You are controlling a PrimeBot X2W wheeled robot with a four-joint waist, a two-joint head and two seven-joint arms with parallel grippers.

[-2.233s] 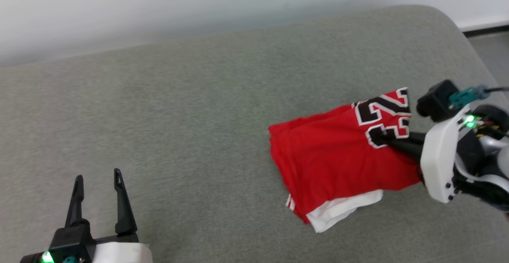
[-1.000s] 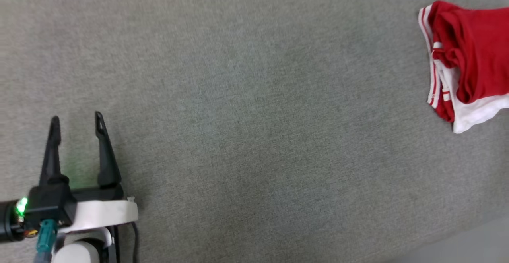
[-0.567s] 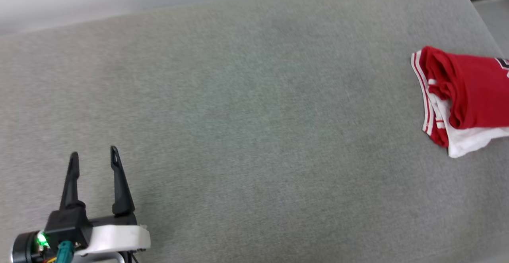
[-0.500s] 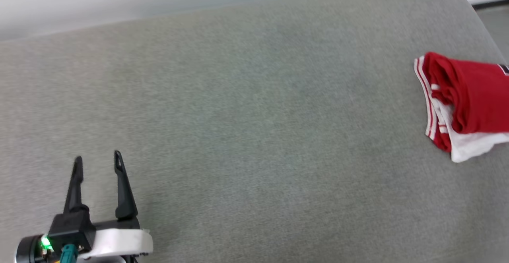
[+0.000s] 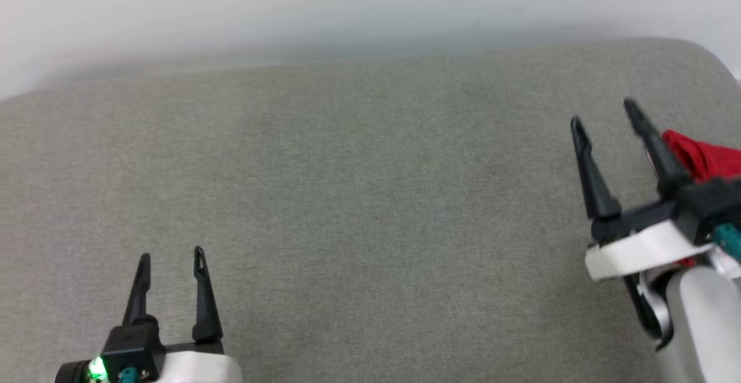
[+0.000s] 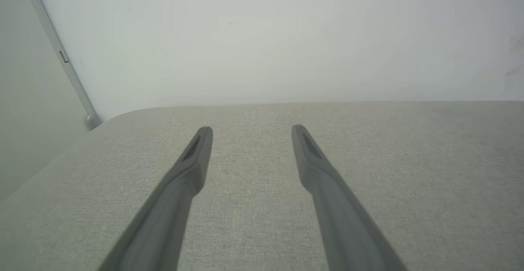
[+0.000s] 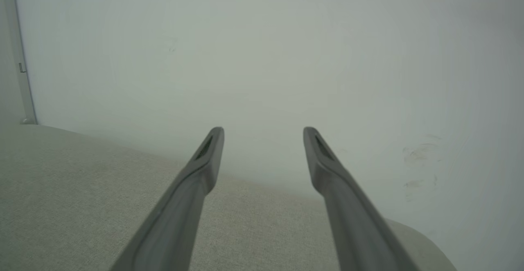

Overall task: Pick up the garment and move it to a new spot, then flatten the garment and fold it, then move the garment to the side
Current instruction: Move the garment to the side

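At the lower left the left pincer (image 5: 172,253) hovers spread and empty over the grey upholstered surface (image 5: 370,186). Far right, the right pincer (image 5: 601,112) is likewise spread, holding nothing. Just behind it, at the right edge, lies the red garment (image 5: 703,157), bunched and mostly hidden. It seems set aside, so the task looks essentially finished

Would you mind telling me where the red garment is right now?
In the head view, the garment lies at the far right edge of the grey cushion, partly hidden behind the open right gripper.
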